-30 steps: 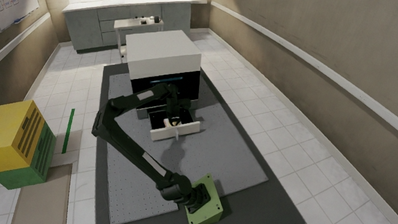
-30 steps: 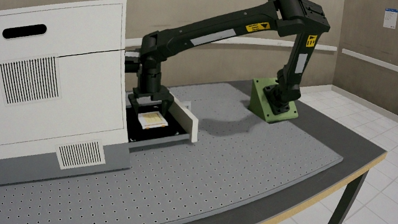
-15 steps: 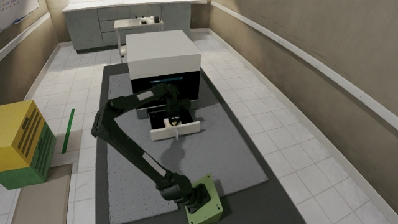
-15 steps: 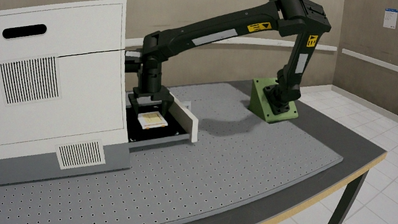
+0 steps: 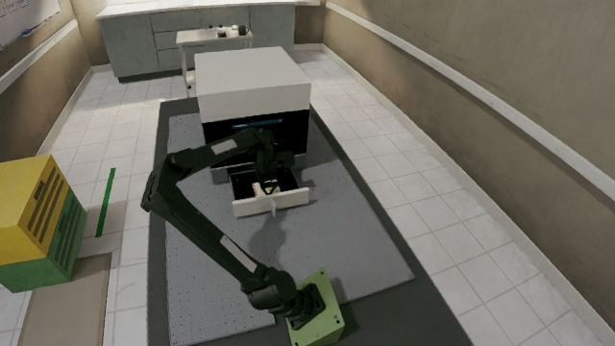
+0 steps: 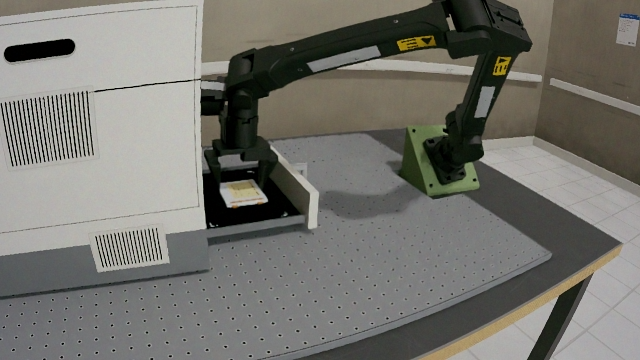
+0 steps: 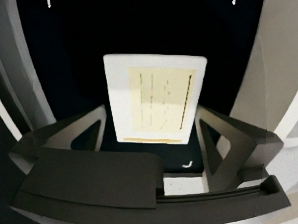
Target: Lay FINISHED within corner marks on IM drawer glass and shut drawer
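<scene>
Risking: the open gripper (image 5: 270, 188) (image 6: 241, 179) (image 7: 150, 109) is straddling the cassette (image 5: 259, 189) (image 6: 243, 193) (image 7: 156, 100), possibly nudging it when lifting.
Drawer (image 5: 265, 204) (image 6: 311, 207): standing out; a hard push may be shifting the imager (image 5: 254, 72) (image 6: 145, 140).

So the top cam sits up high behind the arm's green mount (image 5: 332, 298) (image 6: 440, 187), angled down the desk (image 5: 452, 317) (image 6: 565, 220) toward the imager's front. Exterior one's off to the side, closer in, looking across the desk. Wrist cam's the tightest, peering past the end effector (image 5: 270, 185) (image 6: 241, 175) (image 7: 151, 117) into the drawer (image 5: 270, 202) (image 6: 255, 227) (image 7: 75, 75). Top and exterior both catch the whole arm.
</scene>
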{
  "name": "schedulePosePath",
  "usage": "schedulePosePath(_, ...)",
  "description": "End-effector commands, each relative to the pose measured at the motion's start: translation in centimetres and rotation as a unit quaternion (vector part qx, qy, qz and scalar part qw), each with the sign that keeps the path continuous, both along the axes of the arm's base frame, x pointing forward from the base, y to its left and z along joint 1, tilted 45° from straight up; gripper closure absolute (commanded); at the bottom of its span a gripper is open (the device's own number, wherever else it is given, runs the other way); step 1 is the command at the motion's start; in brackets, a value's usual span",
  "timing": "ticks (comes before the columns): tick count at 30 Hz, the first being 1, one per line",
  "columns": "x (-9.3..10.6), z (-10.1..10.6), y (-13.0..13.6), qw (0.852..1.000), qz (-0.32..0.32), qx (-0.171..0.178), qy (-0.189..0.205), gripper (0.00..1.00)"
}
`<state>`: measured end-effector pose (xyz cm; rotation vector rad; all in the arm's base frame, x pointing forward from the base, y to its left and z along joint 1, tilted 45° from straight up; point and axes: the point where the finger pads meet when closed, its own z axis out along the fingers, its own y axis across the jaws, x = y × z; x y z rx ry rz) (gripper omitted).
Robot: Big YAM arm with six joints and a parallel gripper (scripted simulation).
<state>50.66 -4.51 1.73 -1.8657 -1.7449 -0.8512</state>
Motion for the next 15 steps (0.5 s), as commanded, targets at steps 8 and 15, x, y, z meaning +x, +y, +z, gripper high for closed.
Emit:
schedulePosePath(8,0.7,0.9,-0.9,1.000,-0.023,-0.002,-0.020,0.08)
schedulePosePath(15,0.8,0.8,-1.2,0.999,-0.031,-0.001,-0.024,0.08)
